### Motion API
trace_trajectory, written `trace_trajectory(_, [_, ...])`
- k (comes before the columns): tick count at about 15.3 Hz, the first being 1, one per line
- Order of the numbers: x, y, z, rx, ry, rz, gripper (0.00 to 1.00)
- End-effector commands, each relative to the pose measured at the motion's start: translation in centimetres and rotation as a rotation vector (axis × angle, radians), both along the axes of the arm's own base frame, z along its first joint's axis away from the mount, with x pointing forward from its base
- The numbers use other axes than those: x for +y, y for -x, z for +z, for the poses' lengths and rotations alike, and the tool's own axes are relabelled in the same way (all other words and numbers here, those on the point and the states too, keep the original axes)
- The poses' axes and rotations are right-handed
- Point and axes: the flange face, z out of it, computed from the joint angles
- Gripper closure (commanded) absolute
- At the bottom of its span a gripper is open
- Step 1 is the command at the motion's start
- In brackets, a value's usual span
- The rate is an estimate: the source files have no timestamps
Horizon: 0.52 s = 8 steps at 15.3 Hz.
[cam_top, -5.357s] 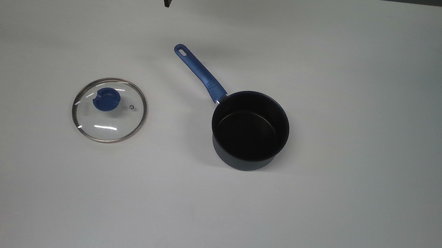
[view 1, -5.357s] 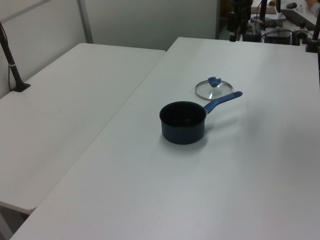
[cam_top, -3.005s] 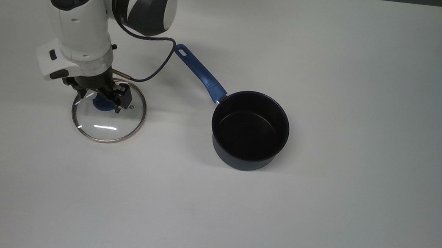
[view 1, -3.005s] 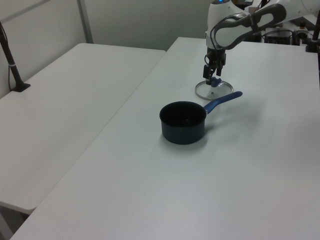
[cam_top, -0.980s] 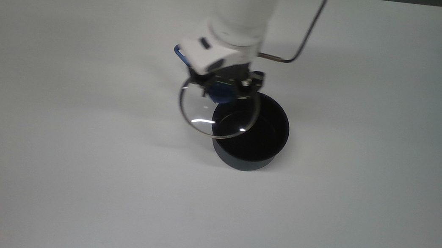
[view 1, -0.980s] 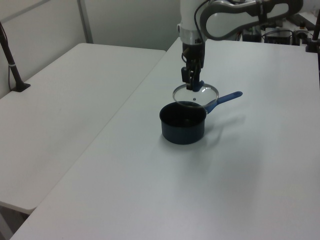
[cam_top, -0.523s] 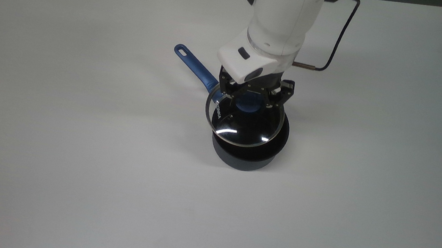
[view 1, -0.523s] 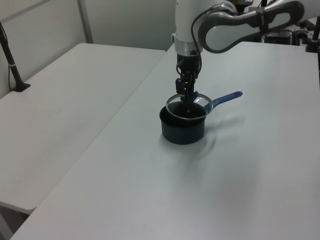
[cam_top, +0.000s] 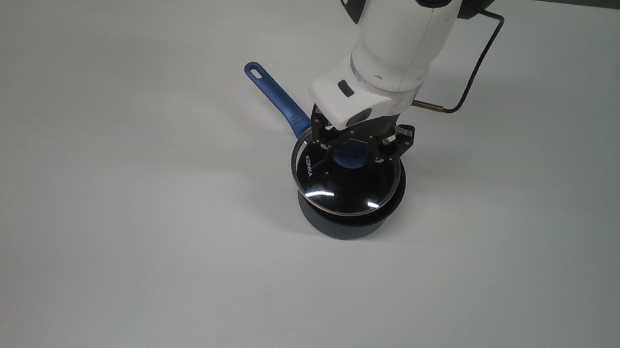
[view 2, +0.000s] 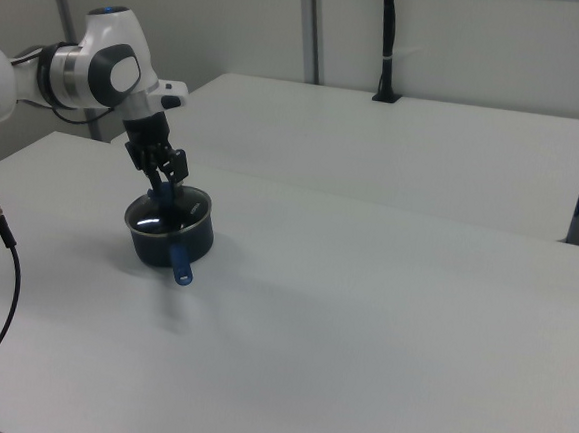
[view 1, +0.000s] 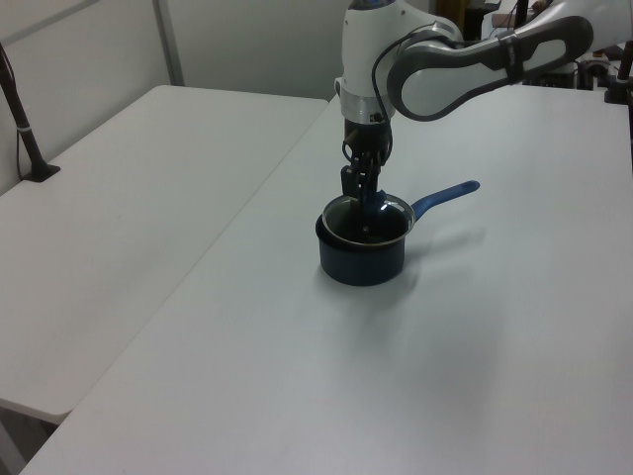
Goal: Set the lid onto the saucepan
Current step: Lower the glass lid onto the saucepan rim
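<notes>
One gripper (cam_top: 355, 155) clamps the lid (cam_top: 343, 184) atop the saucepan (cam_top: 342, 223).

The top view looks almost straight down on my white table (cam_top: 103, 200), my arm coming in from its upper edge; the left view stands off one end and looks along the table, angled down; the right view looks from the opposite side, farther back; all three share the saucepan (cam_top: 340, 217) (view 1: 362, 259) (view 2: 167, 247).

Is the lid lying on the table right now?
No, the lid sits over the saucepan mouth, with the gripper at its blue knob.
</notes>
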Motion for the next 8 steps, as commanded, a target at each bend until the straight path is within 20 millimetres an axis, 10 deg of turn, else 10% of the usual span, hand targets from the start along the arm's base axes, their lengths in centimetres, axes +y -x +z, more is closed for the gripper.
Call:
trace_trajectory(1, [0.5,-0.2,0.4,-0.028,0.010,-0.014,0.68])
trace_trajectory(8, [1.5,-0.1,-0.4,-0.024,0.008,-0.016,0.68])
